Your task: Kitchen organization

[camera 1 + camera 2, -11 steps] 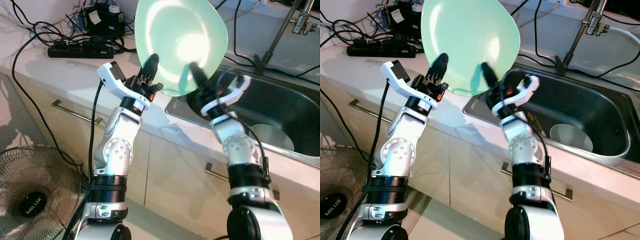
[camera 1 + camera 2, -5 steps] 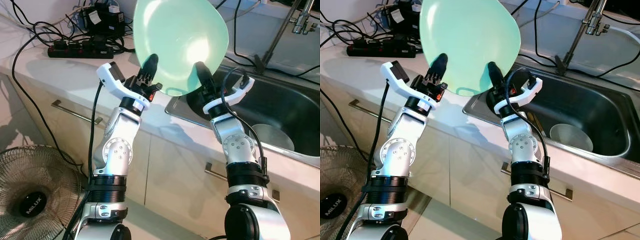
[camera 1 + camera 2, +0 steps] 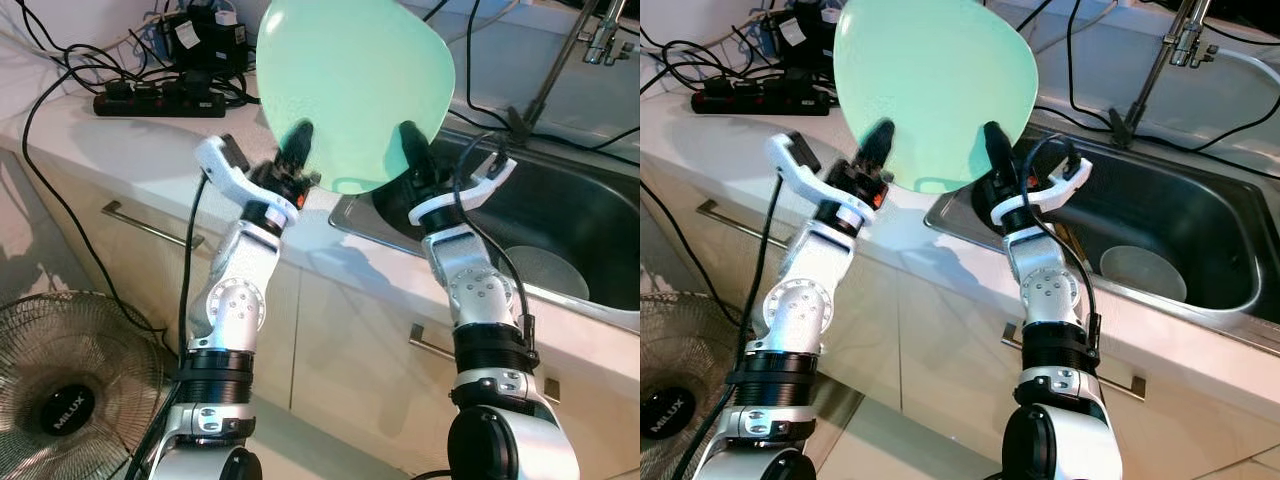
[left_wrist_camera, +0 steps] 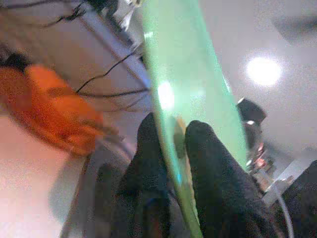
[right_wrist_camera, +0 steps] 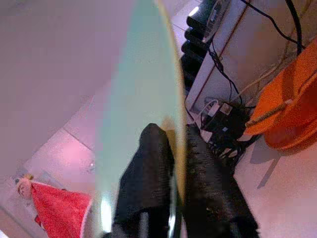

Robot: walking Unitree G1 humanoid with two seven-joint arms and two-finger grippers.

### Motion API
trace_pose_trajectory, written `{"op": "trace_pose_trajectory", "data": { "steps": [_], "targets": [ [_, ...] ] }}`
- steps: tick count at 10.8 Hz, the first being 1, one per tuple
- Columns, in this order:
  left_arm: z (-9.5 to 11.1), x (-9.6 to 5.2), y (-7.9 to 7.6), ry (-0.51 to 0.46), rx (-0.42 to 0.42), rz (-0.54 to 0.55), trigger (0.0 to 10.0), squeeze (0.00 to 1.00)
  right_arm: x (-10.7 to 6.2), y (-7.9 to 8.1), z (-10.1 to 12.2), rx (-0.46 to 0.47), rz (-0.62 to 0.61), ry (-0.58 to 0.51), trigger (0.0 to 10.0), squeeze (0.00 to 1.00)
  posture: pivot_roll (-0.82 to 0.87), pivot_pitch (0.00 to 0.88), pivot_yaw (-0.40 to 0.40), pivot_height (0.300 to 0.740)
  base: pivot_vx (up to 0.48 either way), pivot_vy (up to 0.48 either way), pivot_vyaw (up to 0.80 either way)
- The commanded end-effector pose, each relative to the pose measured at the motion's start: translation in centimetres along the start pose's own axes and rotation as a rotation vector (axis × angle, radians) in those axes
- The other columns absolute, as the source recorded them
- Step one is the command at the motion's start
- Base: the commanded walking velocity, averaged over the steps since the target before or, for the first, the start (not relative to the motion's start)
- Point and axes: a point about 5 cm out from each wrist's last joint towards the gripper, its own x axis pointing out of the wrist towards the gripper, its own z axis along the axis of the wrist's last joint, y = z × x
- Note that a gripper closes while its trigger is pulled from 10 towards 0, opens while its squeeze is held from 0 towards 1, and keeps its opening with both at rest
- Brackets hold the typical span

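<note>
A steel sink (image 3: 590, 215) sets the scene; a pale bowl (image 3: 545, 270) lies in its basin and a tap (image 3: 600, 35) rises behind it, cut off at the top; on the white table (image 3: 130, 140) left of the sink sit a black power strip (image 3: 160, 100) and tangled cables; a fan (image 3: 70, 385) stands on the floor below. Above the sink's near-left corner a smooth, pale green plate (image 3: 350, 90) is held upright, hiding the table behind it; the left pincer (image 4: 173, 144) and right pincer (image 5: 171, 148) each clench its lower rim.
</note>
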Motion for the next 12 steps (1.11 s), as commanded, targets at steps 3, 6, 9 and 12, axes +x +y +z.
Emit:
{"op": "trace_pose_trajectory", "data": {
  "steps": [3,6,9,12],
  "targets": [
    [-1.1,0.6,-1.0,0.030,-0.014,0.001,10.0,1.00,1.1,1.6,1.0,0.005,0.045,-0.050,0.0,0.00,0.24,0.000,-0.046,0.740,0.000,0.000,0.00],
    [-1.0,0.5,-0.9,0.027,0.002,0.000,10.0,1.00,1.6,1.1,3.0,0.008,-0.029,-0.159,0.0,0.00,0.24,0.000,-0.047,0.740,0.000,0.000,0.00],
    [-1.1,0.5,-1.2,0.042,0.039,-0.010,10.0,0.00,2.2,0.4,5.7,-0.038,-0.125,-0.266,0.0,0.00,0.25,0.000,-0.051,0.740,0.000,0.000,0.00],
    [-1.9,0.3,-1.6,0.126,0.242,-0.048,10.0,0.00,2.0,-1.3,9.2,-0.292,-0.307,-0.327,10.0,0.00,0.26,0.000,-0.059,0.740,0.000,0.000,0.00]
  ]
}}
